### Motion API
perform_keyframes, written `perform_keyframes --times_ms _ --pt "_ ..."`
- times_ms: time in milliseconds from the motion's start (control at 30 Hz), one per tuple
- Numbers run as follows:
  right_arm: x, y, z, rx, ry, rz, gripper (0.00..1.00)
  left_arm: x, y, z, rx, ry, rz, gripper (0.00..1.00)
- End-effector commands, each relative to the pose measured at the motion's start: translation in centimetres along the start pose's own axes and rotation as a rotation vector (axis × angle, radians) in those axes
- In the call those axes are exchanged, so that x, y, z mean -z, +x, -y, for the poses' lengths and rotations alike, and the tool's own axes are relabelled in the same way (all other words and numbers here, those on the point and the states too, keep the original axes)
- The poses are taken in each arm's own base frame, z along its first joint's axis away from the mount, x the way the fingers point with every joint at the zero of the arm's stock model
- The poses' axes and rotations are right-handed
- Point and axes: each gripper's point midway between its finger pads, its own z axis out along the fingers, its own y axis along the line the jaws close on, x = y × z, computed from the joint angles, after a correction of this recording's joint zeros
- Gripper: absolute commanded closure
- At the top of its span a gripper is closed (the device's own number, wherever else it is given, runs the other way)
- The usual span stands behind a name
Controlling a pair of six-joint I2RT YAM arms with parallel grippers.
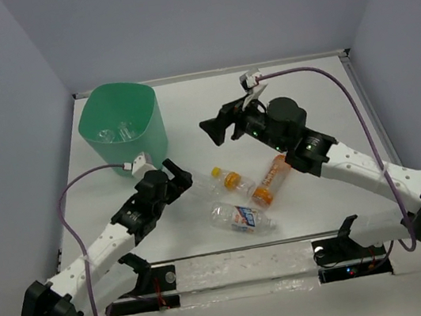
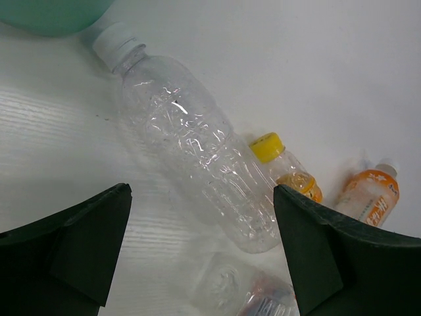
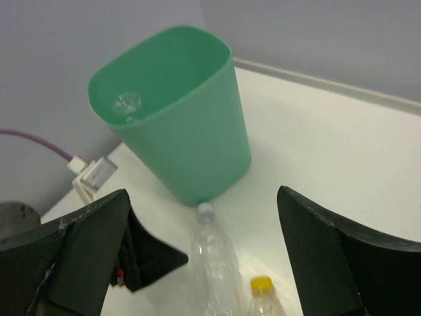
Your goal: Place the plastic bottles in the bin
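Now your left gripper gapes over the clear bottle; the yellow-capped bottle crowds it at 3 o'clock. Your right gripper hangs open, bin at 9 o'clock.

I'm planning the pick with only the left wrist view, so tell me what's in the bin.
Observer: The mint-green bin holds clear bottles; I can't count them.
Operator: Report the right gripper.
Observer: The right gripper is open and empty, raised beyond the yellow-capped bottle, facing the bin.
Operator: Give me the bin's place.
Observer: It stands upright at the table's far left corner.
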Motion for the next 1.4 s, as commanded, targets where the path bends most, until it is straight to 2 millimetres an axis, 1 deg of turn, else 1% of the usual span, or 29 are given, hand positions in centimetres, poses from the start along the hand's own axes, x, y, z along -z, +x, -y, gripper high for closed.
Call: perform_keyframes --times_ms 0,33,100,133,167,267,300,367,400,433,500,533,567,633,667,733,767,900,933,967,1067,1100,1167,1200,1233,1267,1300,1333,1367 --pt "3.5 6.1 1.7 -0.004 0.033 -0.147 0.01 -2.0 -2.1 1.8 0.114 -0.025 0.115 0.01" --pt "4.9 6.6 1.9 -0.01 0.033 -0.152 0.01 -2.7 -1.5 1.2 0.118 -0.06 0.107 0.01" --pt "6.1 7.4 2.0 -0.043 0.035 -0.161 0.01 -3.2 -1.6 1.1 0.161 -0.081 0.125 0.01" --pt "6.7 7.7 1.8 -0.052 0.024 -0.168 0.01 -3.4 -2.0 0.9 0.169 -0.098 0.151 0.01" --pt "7.5 8.6 1.8 -0.06 0.013 -0.186 0.01 -3.8 -2.0 0.8 0.173 -0.108 0.159 0.01" --pt "8.6 10.1 1.0 -0.081 -0.042 -0.231 0.01 -4.6 -2.3 0.8 0.177 -0.143 0.177 0.01" --pt "9.0 11.5 1.3 -0.085 -0.037 -0.26 0.01 -4.8 -2.5 1.1 0.193 -0.142 0.184 0.01" --pt "9.5 12.5 1.8 -0.091 -0.02 -0.274 0.01 -5.6 -1.9 1.0 0.195 -0.153 0.167 0.01" --pt "9.8 13.4 2.0 -0.098 -0.013 -0.291 0.01 -5.9 -1.9 1.3 0.201 -0.149 0.166 0.01" --pt "9.9 13.8 2.0 -0.104 -0.017 -0.301 0.01 -6.4 -1.5 0.9 0.199 -0.167 0.162 0.01" --pt "10.3 15.0 1.8 -0.119 -0.035 -0.328 0.01 -7.0 -1.6 1.2 0.203 -0.171 0.172 0.01" --pt "10.4 15.3 1.8 -0.124 -0.04 -0.334 0.01 -7.3 -1.7 1.2 0.197 -0.176 0.175 0.01" --pt "10.5 15.4 1.8 -0.128 -0.041 -0.334 0.01 -7.8 -1.1 0.5 0.172 -0.216 0.163 0.01" --pt "11.0 15.7 1.9 -0.13 -0.041 -0.334 0.01 -8.6 -1.0 0.1 0.155 -0.257 0.168 0.01" --pt "11.2 15.6 1.9 -0.13 -0.04 -0.329 0.01 -8.7 -1.0 -0.1 0.152 -0.268 0.17 0.01" --pt "11.7 14.9 2.1 -0.122 -0.031 -0.298 0.01 -8.8 -0.7 -0.8 0.153 -0.299 0.172 0.01" --pt "12.0 15.0 2.3 -0.12 -0.023 -0.296 0.01 -8.9 -0.5 -1.2 0.15 -0.311 0.171 0.02" --pt "12.5 14.5 3.0 -0.116 0.015 -0.275 0.01 -9.2 -0.1 -2.5 0.137 -0.357 0.185 0.13" --pt "12.6 14.3 3.0 -0.112 0.016 -0.271 0.01 -9.3 -0.1 -2.7 0.137 -0.371 0.188 0.19" --pt "12.6 14.2 3.0 -0.112 0.018 -0.267 0.01 -9.4 0.2 -3.2 0.13 -0.391 0.183 0.22" --pt "12.9 14.1 3.0 -0.112 0.019 -0.268 0.01 -9.1 0.7 -4.1 0.123 -0.41 0.173 0.32" --pt "13.1 14.1 3.1 -0.116 0.026 -0.268 0.01 -8.9 0.8 -4.1 0.12 -0.407 0.171 0.39" --pt "13.3 14.1 3.8 -0.115 0.062 -0.258 0.01 -8.0 0.7 -4.2 0.108 -0.403 0.18 0.42" --pt "13.5 13.9 4.0 -0.117 0.07 -0.249 0.01 -7.6 0.9 -3.6 0.097 -0.386 0.179 0.43" --pt "13.6 14.2 4.4 -0.123 0.096 -0.249 0.01 -6.9 0.0 -2.6 0.105 -0.354 0.208 0.46" --pt "13.7 14.4 4.8 -0.125 0.114 -0.254 0.01 -6.3 -0.1 -2.4 0.086 -0.354 0.209 0.46" --pt "13.8 14.6 5.0 -0.149 0.136 -0.255 0.0 -5.5 0.1 -1.7 0.057 -0.337 0.201 0.46" --pt "14.1 15.0 6.0 -0.159 0.196 -0.265 0.0 -4.9 -0.6 -0.3 0.052 -0.307 0.217 0.47" --pt "14.3 15.2 6.5 -0.176 0.234 -0.264 0.0 -3.8 -1.5 1.2 0.042 -0.26 0.233 0.47"
